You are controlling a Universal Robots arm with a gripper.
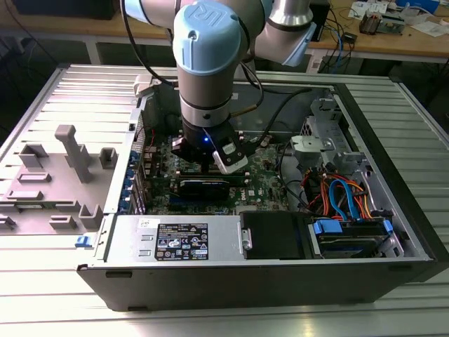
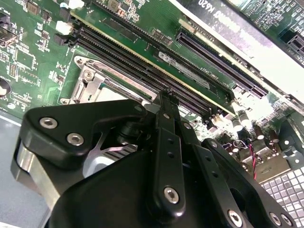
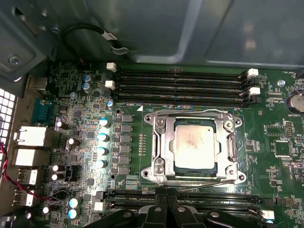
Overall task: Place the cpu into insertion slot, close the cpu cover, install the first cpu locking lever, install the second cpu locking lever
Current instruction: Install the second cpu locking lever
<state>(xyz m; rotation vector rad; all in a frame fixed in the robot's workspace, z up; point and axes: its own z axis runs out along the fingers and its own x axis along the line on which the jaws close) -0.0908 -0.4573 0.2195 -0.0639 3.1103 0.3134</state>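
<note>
We see the dull silver metal cpu (image 3: 195, 144), faintly smudged, inside the shiny silvery metal cpu cover (image 3: 161, 142). Around the cover lies the matt green motherboard (image 3: 270, 156). The black gripper (image 2: 164, 102) looks like matt plastic.

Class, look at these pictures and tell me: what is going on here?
A robot arm reaches down into an open computer case lying on a table, its gripper poised over the motherboard. In the first wrist view, the cpu already sits in the insertion slot, and the cpu cover lies closed around it as a silvery frame. The gripper hovers beside the socket, near the memory slots. Whether both locking levers are latched is hard to tell.
</note>
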